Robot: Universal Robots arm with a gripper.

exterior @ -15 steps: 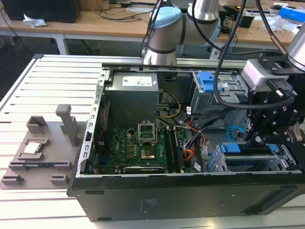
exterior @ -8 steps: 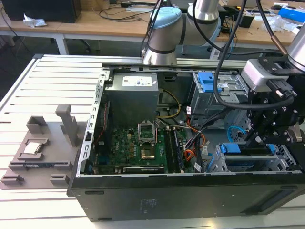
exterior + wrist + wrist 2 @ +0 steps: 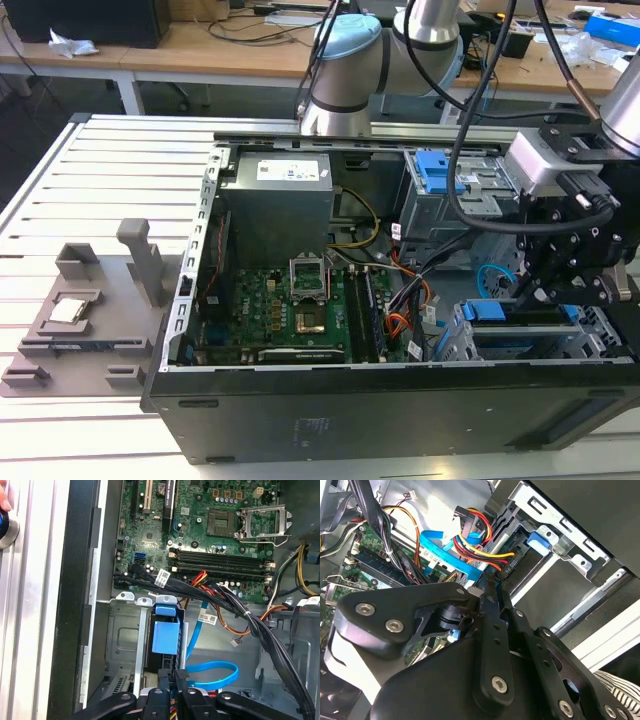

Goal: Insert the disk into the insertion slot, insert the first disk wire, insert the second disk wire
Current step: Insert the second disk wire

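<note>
I see my hand (image 3: 528,296) at four o'clock over the insertion slot (image 3: 600,345), fingers together, disk (image 3: 165,636) seated in its bay

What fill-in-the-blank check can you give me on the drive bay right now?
1. The disk sits in a carrier coloured ___.
2. The insertion slot holds the ___, with the tool close by it.
3. In the exterior view, the grey fixture stands on the exterior view's ___ of the computer case.
Missing words: blue; disk; left.
</note>
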